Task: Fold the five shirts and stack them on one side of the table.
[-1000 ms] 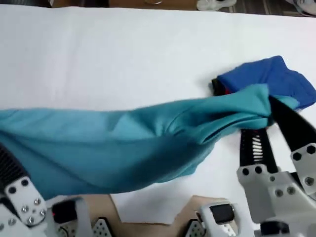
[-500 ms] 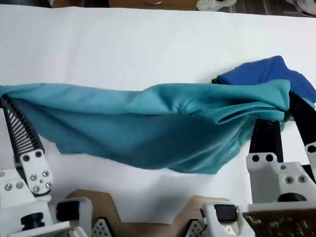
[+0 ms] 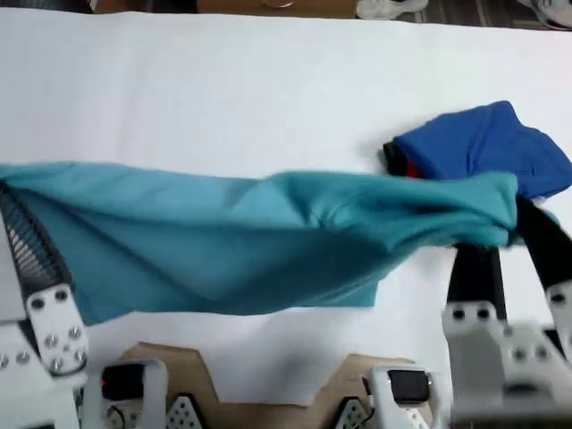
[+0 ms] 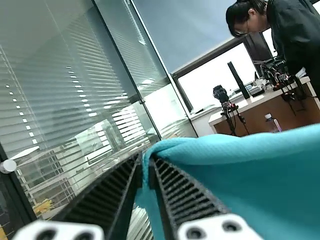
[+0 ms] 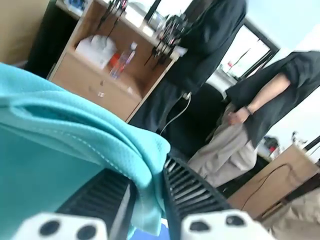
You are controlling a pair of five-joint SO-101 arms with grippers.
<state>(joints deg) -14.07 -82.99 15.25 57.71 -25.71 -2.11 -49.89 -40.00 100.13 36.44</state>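
My left pincer is clamped on one end of the teal shirt. Its two black ribbed fingers lie almost together, with a thin fold of the cloth's edge nipped between them. My right pincer is clamped on the other end in the same way, a bunched corner with a line of pale stitching squeezed between its ridged black pads.

The cloth is a soft, matte, fine knit. It is drawn out long between my two grips, with its upper edge fairly straight and long creases running from one end to the other. The lower part hangs in loose, uneven folds. I cannot tell whether that lower edge rests on the bench.

By count I have two pincers on one teal shirt. One blue shirt lies folded into a rough rectangle on top of a small pile. A black edge and a sliver of red show beneath it on its left side, but I cannot tell how many garments lie under it.

The teal shirt spans the near half of the bench from left to right. The pile sits at the far right, just beyond my right pincer, and the shirt's gripped corner comes close to its near edge. The bench is covered in smooth white material, and a piece of brown cardboard lies at its near edge between my arm bases.
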